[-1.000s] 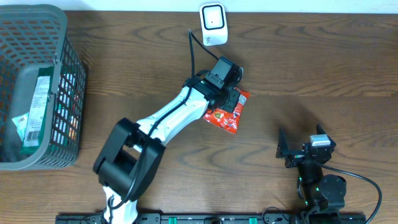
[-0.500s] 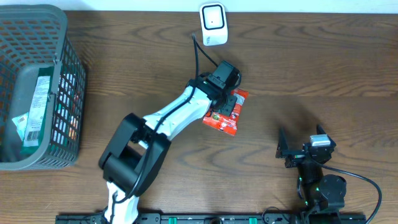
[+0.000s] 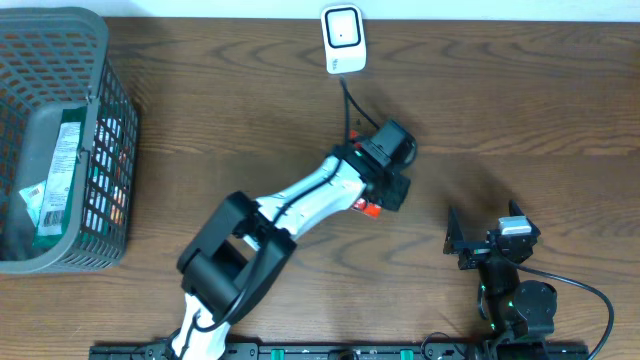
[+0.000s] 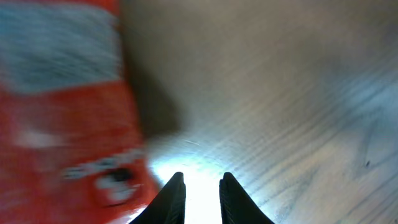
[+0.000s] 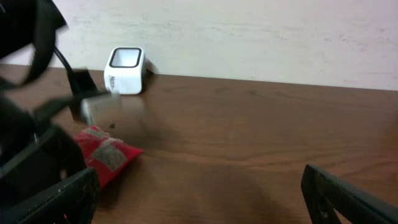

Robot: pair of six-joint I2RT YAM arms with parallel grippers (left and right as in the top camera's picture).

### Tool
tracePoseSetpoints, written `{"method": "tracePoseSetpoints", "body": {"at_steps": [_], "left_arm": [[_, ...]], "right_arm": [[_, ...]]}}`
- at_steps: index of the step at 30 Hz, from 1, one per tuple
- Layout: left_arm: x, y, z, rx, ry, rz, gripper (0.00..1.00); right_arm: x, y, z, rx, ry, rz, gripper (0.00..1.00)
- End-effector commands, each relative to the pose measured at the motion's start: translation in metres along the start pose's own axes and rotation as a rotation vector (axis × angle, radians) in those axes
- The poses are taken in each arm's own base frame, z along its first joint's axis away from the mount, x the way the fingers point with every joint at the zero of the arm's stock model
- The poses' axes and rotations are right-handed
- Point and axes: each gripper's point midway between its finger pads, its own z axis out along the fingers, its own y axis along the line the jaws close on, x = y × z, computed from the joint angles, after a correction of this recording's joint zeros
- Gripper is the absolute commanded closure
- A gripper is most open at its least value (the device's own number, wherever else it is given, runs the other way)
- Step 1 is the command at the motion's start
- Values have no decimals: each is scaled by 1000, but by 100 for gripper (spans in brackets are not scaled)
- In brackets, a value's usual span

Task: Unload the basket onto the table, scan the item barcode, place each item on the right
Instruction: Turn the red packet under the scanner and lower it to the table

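The item is a red snack packet [image 3: 368,207] lying on the wooden table, mostly hidden under my left gripper [image 3: 392,178] in the overhead view. The left wrist view shows the packet [image 4: 62,112] blurred at the left, beside the left gripper [image 4: 201,177], whose jaws stand a narrow gap apart with only bright table between them. In the right wrist view the packet [image 5: 106,155] lies flat. The white barcode scanner [image 3: 342,38] stands at the table's far edge [image 5: 126,70]. My right gripper [image 3: 490,245] rests wide open near the front [image 5: 199,180], holding nothing.
A grey plastic basket [image 3: 100,120] with several packaged goods stands at the far left. The left arm's black cable [image 3: 348,100] runs between the scanner and the gripper. A pale wall [image 5: 249,31] rises behind the table.
My left arm has swung to the right and its jaws have parted slightly. The red packet has left the jaws and lies beside the left finger. The right arm has not moved.
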Motion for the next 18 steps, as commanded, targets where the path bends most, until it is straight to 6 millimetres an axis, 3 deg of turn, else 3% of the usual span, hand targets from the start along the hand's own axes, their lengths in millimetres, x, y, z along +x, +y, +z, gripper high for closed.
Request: {"method": "tracePoseSetpoints", "body": {"at_steps": [1, 7, 12, 16, 18], "left_arm": [[23, 4, 24, -42, 67, 1, 79], [32, 89, 3, -441, 86, -31, 79], [28, 146, -22, -632, 75, -86, 79], [16, 178, -32, -652, 32, -167, 71], [12, 185, -32, -627, 14, -196, 71]], "right_arm": [[0, -2, 0, 5, -1, -11, 1], [0, -2, 0, 6, -1, -11, 1], [0, -2, 0, 5, -1, -11, 1], [0, -2, 0, 6, -1, -11, 1], [0, -2, 0, 5, -1, -11, 1]]}}
